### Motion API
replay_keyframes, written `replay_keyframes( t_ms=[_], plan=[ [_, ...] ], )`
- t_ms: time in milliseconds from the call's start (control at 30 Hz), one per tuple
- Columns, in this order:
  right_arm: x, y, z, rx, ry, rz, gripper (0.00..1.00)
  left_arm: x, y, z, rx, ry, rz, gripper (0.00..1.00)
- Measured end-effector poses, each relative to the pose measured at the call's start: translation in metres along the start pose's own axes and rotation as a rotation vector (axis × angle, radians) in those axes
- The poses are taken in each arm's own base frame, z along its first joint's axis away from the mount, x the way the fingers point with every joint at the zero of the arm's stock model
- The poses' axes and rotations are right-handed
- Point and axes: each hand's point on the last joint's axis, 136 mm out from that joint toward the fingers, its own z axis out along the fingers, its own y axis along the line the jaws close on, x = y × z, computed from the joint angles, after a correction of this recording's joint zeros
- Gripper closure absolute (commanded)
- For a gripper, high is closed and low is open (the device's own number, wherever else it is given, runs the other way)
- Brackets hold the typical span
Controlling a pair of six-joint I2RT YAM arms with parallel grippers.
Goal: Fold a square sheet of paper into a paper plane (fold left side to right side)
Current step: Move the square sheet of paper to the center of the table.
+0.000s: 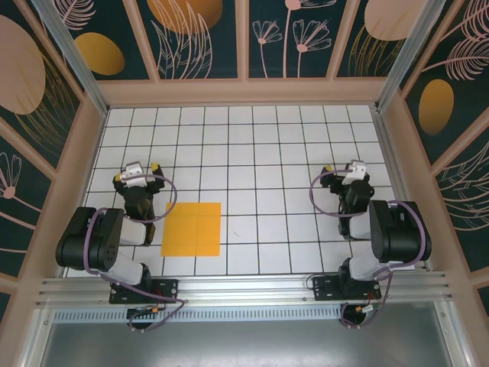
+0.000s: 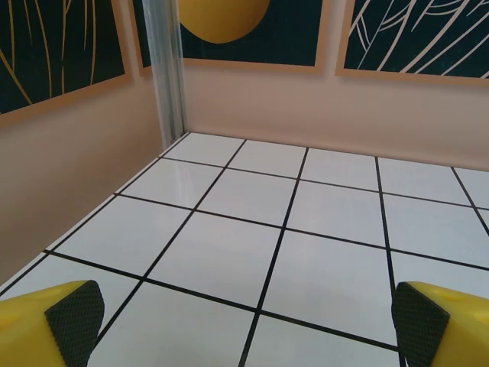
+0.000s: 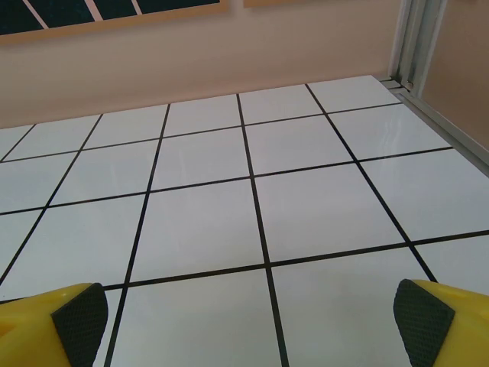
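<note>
From the top camera you see the square sheet of paper lying flat on the gridded table, about seven o'clock from its centre. The left gripper is near it at the sheet's ten o'clock and the right gripper is well apart at two o'clock. In your left wrist view the left gripper is released, its black pads spread wide over bare tiles, and your right wrist view shows the right gripper released too, pads wide apart over tiles.
</note>
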Motion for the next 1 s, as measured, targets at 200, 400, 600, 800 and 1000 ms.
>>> replay_keyframes(
  t_ms=[200, 400, 600, 800, 1000],
  plan=[
    [0.0, 0.0, 0.0, 0.0, 0.0, 0.0, 0.01, 0.0, -0.001, 0.0, 0.003, 0.0, 0.0, 0.01],
    [0.0, 0.0, 0.0, 0.0, 0.0, 0.0, 0.01, 0.0, -0.001, 0.0, 0.003, 0.0, 0.0, 0.02],
    [-0.004, 0.0, 0.003, 0.003, 0.009, 0.006, 0.01, -0.009, 0.002, 0.003, -0.024, 0.031, -0.017, 0.01],
    [-0.057, 0.008, 0.008, -0.006, -0.013, 0.051, 0.01, -0.099, -0.008, 0.026, -0.055, 0.035, -0.196, 0.02],
    [-0.086, 0.063, 0.0, -0.116, 0.044, 0.09, 0.01, -0.092, -0.038, 0.013, 0.043, 0.314, -0.335, 0.01]
  ],
)
